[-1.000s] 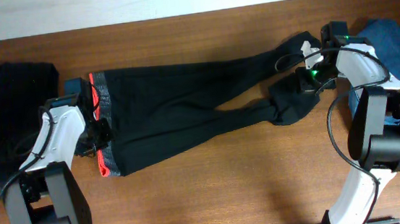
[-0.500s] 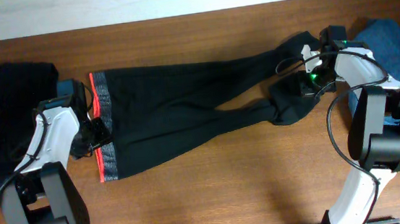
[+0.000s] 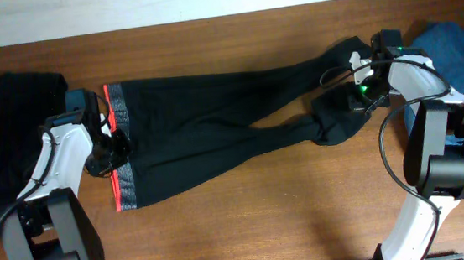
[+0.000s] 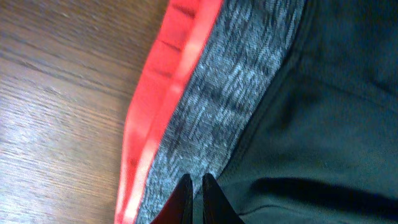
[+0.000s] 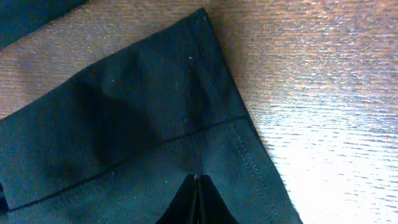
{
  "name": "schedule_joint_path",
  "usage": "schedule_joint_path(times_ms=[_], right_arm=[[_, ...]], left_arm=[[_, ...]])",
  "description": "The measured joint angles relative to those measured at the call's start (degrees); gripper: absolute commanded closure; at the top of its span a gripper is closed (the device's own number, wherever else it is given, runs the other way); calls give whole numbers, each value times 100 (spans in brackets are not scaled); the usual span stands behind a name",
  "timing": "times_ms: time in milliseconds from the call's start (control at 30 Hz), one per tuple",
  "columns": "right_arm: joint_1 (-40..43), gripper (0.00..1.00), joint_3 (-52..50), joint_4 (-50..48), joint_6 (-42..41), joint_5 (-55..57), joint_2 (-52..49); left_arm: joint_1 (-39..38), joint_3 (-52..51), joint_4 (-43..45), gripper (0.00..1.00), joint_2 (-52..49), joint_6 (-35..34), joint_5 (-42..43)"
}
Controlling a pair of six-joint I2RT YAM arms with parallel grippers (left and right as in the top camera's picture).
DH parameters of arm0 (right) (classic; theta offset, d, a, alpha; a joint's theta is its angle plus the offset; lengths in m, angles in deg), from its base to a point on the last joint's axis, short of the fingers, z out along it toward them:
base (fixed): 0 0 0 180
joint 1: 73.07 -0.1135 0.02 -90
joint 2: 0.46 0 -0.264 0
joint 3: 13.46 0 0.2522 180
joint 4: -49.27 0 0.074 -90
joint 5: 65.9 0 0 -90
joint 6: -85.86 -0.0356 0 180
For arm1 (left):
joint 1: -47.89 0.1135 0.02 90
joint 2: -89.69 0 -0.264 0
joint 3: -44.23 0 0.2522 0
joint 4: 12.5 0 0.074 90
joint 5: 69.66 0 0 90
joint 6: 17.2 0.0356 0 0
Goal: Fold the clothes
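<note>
Across the tabletop's (image 3: 265, 220) middle, black trousers (image 3: 207, 132) lie flat, nipped at both ends.
Left gripper (image 4: 196, 198) tips stand a sliver apart, pinching the grey band of the red-edged waistband (image 4: 211, 106) near the left edge. Right gripper (image 5: 198, 202) tips meet, closed on the stitched cuff (image 5: 186, 112) near the right edge. The legs cross midway.

the wooden desk (image 3: 248, 221) carries black trousers (image 3: 207, 132) across its middle, a dark bundle (image 3: 4, 125) at left, blue denim (image 3: 461, 51) at right.
</note>
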Motion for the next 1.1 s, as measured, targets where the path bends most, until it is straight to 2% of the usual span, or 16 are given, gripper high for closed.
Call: schedule_joint_path(times_ms=[133,667,867,1100], right_arm=[[0,96,0,-26,-2,0,0],[0,96,-66,-273,2,72,0],[0,96,-85,-385,4,90,0],[0,96,-85,-407,-2,90,-15]], left_arm=[[-17,0,28,99,0,2,-103],[-485,2,260,97,0,179,-787],[-765,243,216,97,0,352,-817],[-992,317,245,96,0,411,-431]])
